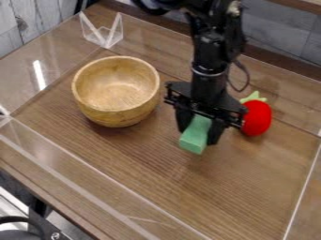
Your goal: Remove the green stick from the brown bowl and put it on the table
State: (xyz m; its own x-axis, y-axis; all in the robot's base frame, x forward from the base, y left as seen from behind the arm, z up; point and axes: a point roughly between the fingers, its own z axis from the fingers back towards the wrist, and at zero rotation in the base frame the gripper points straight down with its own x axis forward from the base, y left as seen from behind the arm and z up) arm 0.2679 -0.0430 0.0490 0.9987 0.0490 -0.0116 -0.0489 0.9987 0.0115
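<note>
My gripper (198, 125) is clamped on the stick (196, 135), low over the table (113, 169). I'd lower gently, releasing clear of the bowl (115, 91) beside it.

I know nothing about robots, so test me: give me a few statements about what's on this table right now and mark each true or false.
1. The green stick lies inside the brown bowl. False: it is outside the bowl, between the gripper's fingers, low over the table.
2. The bowl has nothing in it. True.
3. A red strawberry-shaped toy sits just beyond the gripper, on the side away from the bowl. True.
4. The gripper holds the red toy. False: it is closed on the green stick.
5. The bowl is tipped on its side. False: it stands upright.
</note>
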